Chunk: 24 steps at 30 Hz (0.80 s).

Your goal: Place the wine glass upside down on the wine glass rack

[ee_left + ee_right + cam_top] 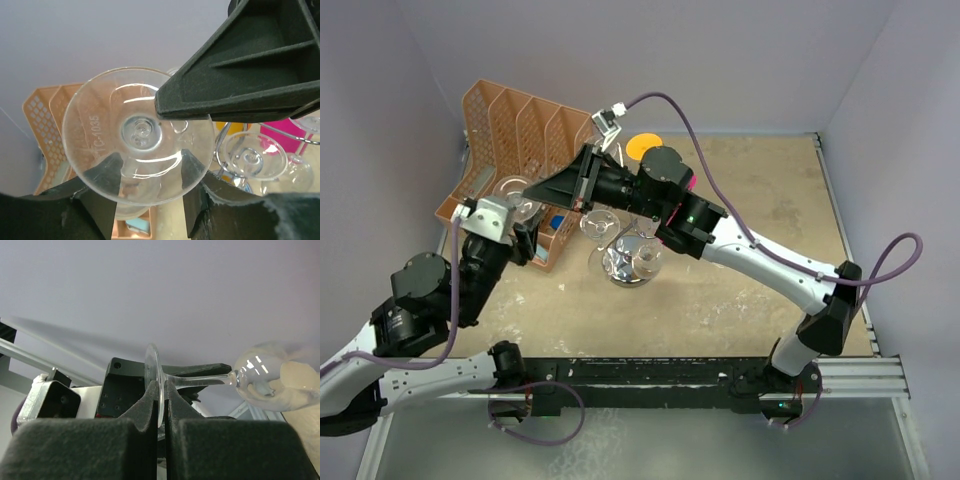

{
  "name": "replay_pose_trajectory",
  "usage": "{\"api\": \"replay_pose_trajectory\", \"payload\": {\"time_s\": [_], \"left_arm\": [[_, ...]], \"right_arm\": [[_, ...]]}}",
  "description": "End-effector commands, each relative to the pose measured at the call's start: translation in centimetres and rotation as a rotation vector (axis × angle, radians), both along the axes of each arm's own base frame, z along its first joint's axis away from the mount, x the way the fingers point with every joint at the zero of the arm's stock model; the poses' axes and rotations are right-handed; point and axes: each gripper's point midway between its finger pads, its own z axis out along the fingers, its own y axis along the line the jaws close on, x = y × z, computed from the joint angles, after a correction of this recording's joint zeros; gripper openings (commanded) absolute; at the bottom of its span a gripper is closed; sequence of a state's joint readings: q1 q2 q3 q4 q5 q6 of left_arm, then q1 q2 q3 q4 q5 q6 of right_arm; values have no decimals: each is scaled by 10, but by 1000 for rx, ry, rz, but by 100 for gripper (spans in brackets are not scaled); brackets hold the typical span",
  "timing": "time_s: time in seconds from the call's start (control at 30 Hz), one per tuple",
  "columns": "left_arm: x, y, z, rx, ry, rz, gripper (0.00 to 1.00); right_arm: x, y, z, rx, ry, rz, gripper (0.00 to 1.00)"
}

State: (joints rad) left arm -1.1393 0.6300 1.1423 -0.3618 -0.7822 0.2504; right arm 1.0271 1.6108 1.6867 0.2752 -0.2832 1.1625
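Jaws of the left gripper (150, 172) stand parted, fingertips flanking the stem of the glass (140, 135); whether they touch it cannot be told. Jaws of the right gripper (160, 407) are closed on the foot's rim, so the glass hangs in the air by the organizer (520, 125), stem about level. The rack (628, 265) stands just right, apart from it, carrying other glasses (252, 157).
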Motion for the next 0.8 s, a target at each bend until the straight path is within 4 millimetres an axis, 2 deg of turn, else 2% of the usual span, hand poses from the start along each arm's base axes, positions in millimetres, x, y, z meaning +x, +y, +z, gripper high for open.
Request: {"api": "replay_pose_trajectory", "payload": {"time_s": [0.0, 0.1, 0.2, 0.43, 0.53, 0.67, 0.77], "left_arm": [[-12, 22, -5, -193, 111, 24, 48], [-21, 31, -6, -286, 170, 15, 52], [-32, 40, 7, -435, 194, -29, 53], [-55, 90, 40, -918, 202, -51, 52], [-60, 102, 49, -1096, 209, -66, 52], [-59, 102, 50, -1189, 257, -47, 52], [-57, 80, 56, -1166, 286, -97, 52]], "right_arm": [[-12, -6, 33, 101, -54, 28, 0], [-9, -5, 30, 98, -44, 21, 0], [-7, -2, 26, 91, -37, 17, 0], [-3, 1, 20, 79, -41, 3, 0], [-3, 4, 20, 71, -66, 8, 0], [-2, 5, 20, 53, -103, -3, 0], [-2, 5, 20, 43, -117, -11, 0]]}}
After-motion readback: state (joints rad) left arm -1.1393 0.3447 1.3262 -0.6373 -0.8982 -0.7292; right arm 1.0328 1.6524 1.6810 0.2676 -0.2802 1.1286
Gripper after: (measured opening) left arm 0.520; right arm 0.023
